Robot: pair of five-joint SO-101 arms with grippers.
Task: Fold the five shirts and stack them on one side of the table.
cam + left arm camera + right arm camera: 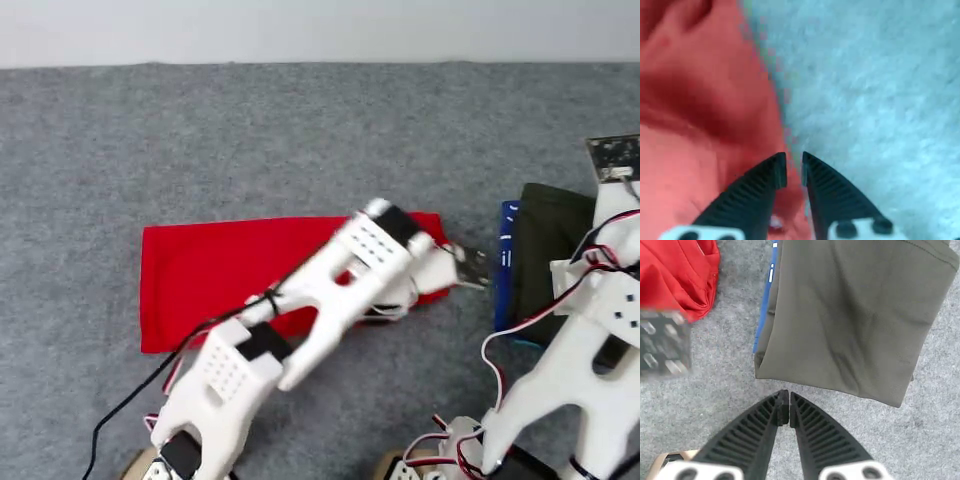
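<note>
We see the left arm stretched low and slantwise across the grey table (300, 130), its white links reaching over the red shirt (220, 275) so that the left gripper (472, 268) sits at the shirt's long front edge. In the left wrist view that gripper (794, 167) points down at the line where the red cloth (700, 100) meets the grey surface. Its black ribbed jaws are drawn almost together with only a thin slit between them; we cannot tell whether any cloth is caught there. The red shirt lies spread flat as a wide rectangle near the middle of the table, its corner by the gripper bunched up (680, 270). The right arm stands bent at the table's right side, beside a folded dark olive shirt (555, 240) that lies on top of a blue shirt (507, 265). The right gripper (789, 407) is clenched, tips touching and holding nothing, above bare table just beside the olive shirt's edge (855, 315), with a strip of blue (767, 300) showing along its side.
</note>
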